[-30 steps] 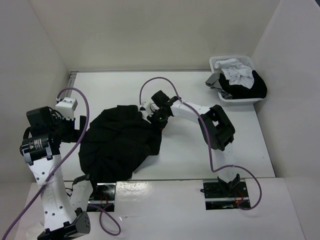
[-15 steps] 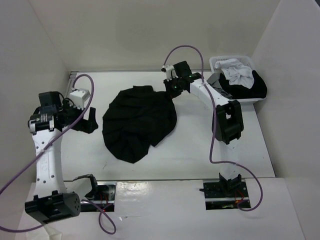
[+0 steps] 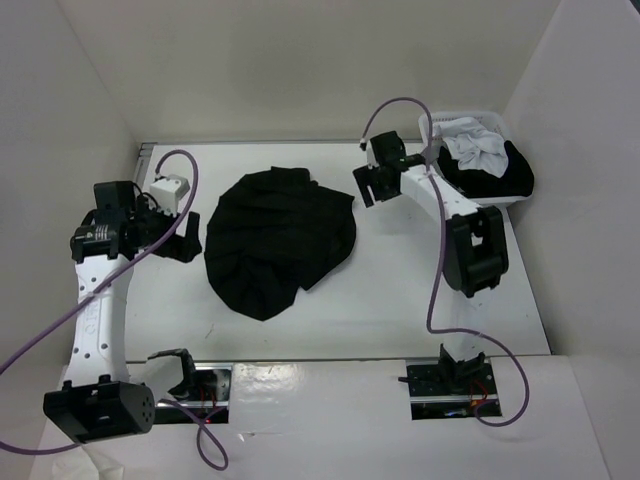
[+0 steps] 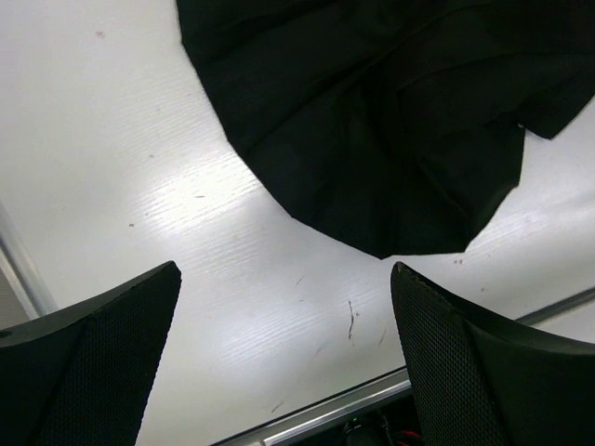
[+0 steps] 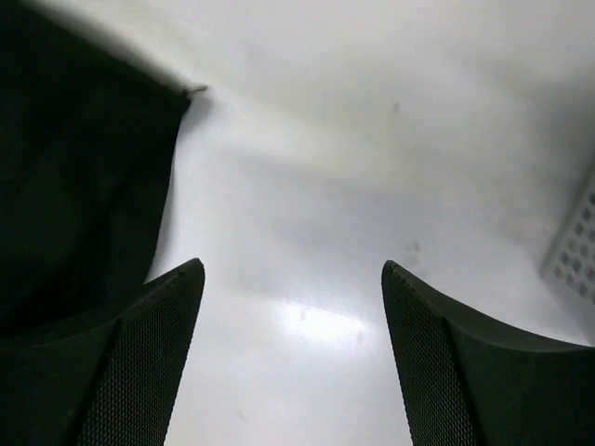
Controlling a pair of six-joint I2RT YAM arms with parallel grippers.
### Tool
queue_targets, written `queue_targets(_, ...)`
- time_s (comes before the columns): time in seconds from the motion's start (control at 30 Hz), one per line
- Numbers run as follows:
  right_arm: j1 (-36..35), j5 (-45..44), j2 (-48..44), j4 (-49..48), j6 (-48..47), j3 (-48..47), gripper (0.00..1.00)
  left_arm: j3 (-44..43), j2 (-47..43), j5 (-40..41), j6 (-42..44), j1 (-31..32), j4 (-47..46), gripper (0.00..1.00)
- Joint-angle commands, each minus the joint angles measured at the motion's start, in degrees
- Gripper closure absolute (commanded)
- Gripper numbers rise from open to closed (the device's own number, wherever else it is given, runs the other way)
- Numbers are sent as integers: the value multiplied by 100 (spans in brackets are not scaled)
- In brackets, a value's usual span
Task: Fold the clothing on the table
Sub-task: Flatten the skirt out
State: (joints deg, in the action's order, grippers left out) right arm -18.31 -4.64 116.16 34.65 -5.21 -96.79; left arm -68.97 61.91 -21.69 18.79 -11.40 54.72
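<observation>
Release confirmed: right jaws now stand open and empty, the black skirt lying spread on the surface. Left jaws are wide open and empty, so folding is yet to start.

Flat white rectangular table, boxed in by white walls. Metal rail along the near edge at 6 o'clock, with a few thin dark scratches in the surface just inside it. Toward 9 o'clock of the table's middle, lying flat: a black pleated skirt, spread into a rough fan, pleats radiating, a narrower bunched end at 12 o'clock and a pointed corner of hem at 6 o'clock. Well apart from it, in the far corner at 2 o'clock: a small white plastic basket, heaped with white, grey and black cloth.
</observation>
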Motion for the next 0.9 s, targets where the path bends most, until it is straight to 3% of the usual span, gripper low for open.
queue_targets(0.0,-742,-449,-1181,-11,-918,675,18,85,-336,498,-445,15,-357,0)
queue_targets(0.17,-2648,-1266,-2588,-486,-2184,2372,15,85,-618,1122,-613,-205,-471,0)
queue_targets(0.33,-3284,-1354,-2880,-486,-2440,2885,14,85,-794,1439,-613,-258,-340,0)
queue_targets(0.47,-4065,-2258,-2863,-968,-2932,3675,13,138,-1066,1773,-561,-258,-225,0)
queue_targets(0.87,-4867,-3025,-2036,-2744,-3513,4300,13,244,-1717,2476,-508,-258,12,0)
